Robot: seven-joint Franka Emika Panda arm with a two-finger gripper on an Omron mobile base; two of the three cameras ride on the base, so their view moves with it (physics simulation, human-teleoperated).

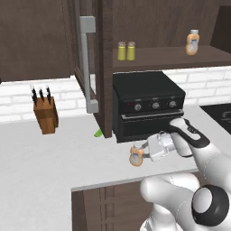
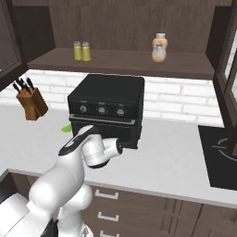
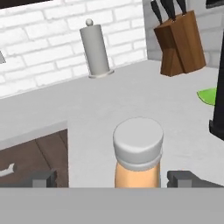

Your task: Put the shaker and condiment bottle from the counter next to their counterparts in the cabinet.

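An orange condiment bottle [image 1: 135, 158] with a pale cap [image 3: 138, 142] stands on the pale counter [image 1: 40, 167] near its front edge, ahead of the black oven. My gripper [image 1: 141, 152] reaches it from the right and is open, one dark fingertip [image 3: 43, 177] on each side of the bottle with gaps showing. In the cabinet [image 1: 171, 56], two yellow-green shakers [image 1: 126, 51] stand side by side at the shelf's left. A matching orange bottle [image 1: 192, 43] stands further right on that shelf [image 2: 159, 47].
A black oven [image 1: 149, 106] sits under the shelf. The cabinet door [image 1: 88, 63] with its grey bar handle hangs open over the counter. Also here are a knife block [image 1: 45, 115], a grey paper towel holder [image 3: 95, 50], a green scrap [image 1: 98, 132] and a dark cooktop [image 2: 222, 157].
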